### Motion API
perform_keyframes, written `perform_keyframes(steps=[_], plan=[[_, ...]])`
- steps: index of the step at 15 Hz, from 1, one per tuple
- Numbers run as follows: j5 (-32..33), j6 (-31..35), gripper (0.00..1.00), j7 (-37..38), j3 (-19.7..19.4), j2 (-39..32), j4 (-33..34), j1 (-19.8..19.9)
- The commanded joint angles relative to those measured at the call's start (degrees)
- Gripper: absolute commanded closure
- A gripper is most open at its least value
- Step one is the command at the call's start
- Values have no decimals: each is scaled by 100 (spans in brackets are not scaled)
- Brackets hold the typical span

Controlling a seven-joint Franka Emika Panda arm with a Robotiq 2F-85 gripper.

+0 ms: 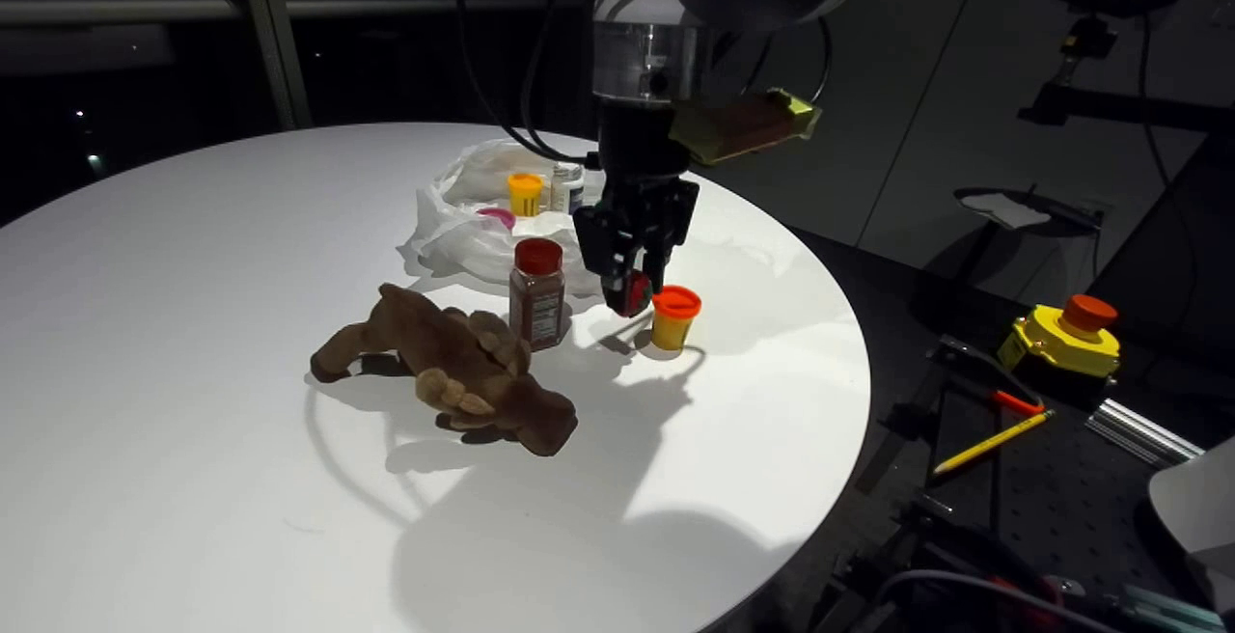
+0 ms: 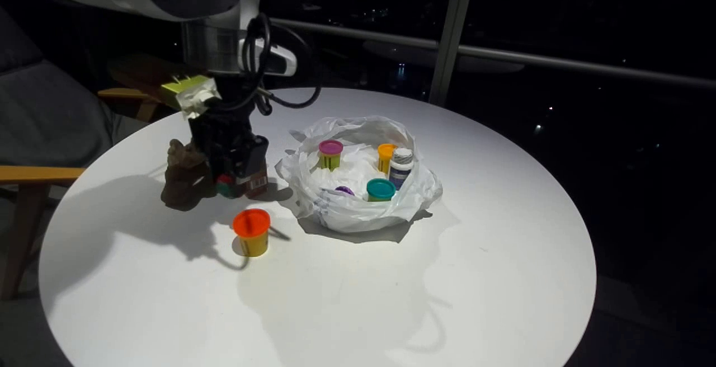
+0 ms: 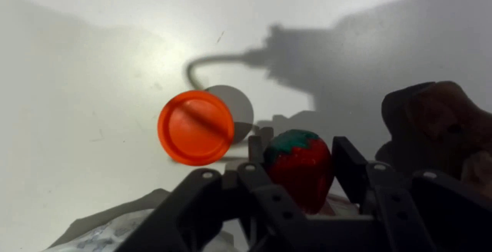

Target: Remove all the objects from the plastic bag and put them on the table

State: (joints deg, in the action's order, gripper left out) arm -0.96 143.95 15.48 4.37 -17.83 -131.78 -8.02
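Well, I have the black two-fingered gripper [image 3: 298, 146] spread partway, its fingers [image 3: 349, 163] pressed to both sides of a red, green-topped, strawberry-shaped thing [image 3: 301, 177] over the large round white table [image 2: 503, 277]. Near it I see a yellow jar with an orange-red lid [image 2: 253, 235], an upright dark red-capped bottle [image 1: 537, 300] and, just beside that, a brown lumpy plush toy [image 1: 439, 344]. On the tabletop, the thin whitish wrinkled plastic bag [image 2: 363, 219] gapes around a teal-lidded jar [image 2: 380, 189], a magenta-lidded yellow jar [image 2: 330, 153], an orange-lidded yellow jar [image 2: 385, 159], a small white dark-labelled bottle [image 2: 400, 170] and a partly hidden purple thing [image 2: 344, 191].
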Motion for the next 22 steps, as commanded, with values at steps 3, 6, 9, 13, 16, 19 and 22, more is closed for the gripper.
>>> perform_keyframes(steps=[3,6,9,13,16,19,22], plan=[[-505,356,75,-959,299,-332,-98,164],[-643,338,75,-1312,349,-514,-36,224],[-589,506,26,-1423,316,-500,-86,239],[-580,614,0,-1372,224,-273,-78,326],[-717,666,0,-1307,155,-97,100,522],[-683,616,0,-1155,-80,-95,528,669],[-628,553,0,-947,-353,-367,1108,796]])
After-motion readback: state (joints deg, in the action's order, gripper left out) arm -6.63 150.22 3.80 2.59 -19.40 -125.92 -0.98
